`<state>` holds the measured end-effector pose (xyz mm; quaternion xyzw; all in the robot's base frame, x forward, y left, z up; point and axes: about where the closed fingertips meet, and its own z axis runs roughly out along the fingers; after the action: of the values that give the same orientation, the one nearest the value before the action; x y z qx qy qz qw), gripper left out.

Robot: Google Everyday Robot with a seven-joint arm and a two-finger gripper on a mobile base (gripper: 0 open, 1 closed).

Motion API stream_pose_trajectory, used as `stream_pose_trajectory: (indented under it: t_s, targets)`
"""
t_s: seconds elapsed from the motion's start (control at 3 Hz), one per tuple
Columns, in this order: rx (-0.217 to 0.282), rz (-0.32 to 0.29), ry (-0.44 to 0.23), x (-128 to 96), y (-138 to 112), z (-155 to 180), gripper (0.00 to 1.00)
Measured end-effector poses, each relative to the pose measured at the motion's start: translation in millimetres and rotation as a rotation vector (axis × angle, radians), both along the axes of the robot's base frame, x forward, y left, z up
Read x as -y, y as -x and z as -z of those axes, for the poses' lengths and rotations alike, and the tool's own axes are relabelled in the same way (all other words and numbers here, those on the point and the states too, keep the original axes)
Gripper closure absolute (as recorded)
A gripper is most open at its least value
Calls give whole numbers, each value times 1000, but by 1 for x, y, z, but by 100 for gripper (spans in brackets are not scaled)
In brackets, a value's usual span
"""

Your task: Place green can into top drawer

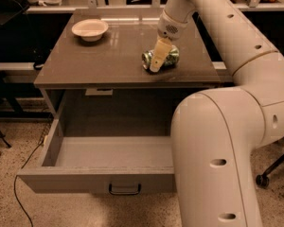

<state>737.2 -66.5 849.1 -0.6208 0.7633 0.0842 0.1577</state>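
The small green aluminium can (172, 56) with white mottled print lies on its side on the grey-brown tabletop (109, 63), toward the front right corner and just back from the front edge, its silver end facing left. The cream-coloured gripper (156, 63) comes down from above right over the middle of the can and touches it; whether it has hold of the can or is released cannot be told. Behind the gripper the thick white robot arm (227, 126) bends round and fills the right side of the view. Below the tabletop the wide, shallow grey-brown top drawer (85, 181) stands pulled out, with a small dark metal handle (124, 189) at the centre of its front panel. A shallow cream bowl (90, 30) sits near the back left corner of the tabletop, well apart from the can
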Motion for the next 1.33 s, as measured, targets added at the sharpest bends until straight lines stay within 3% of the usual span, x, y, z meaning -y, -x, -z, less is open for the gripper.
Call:
stream_pose_trajectory:
  t_s: [0.33,0.67,1.0,1.33]
  targets:
    - [-32,24,-7,8,1,15,42]
    - [-30,48,-7,23,6,14,65]
    - [1,56,-3,39,30,-7,89]
    - [-7,28,-46,32,95,-29,100]
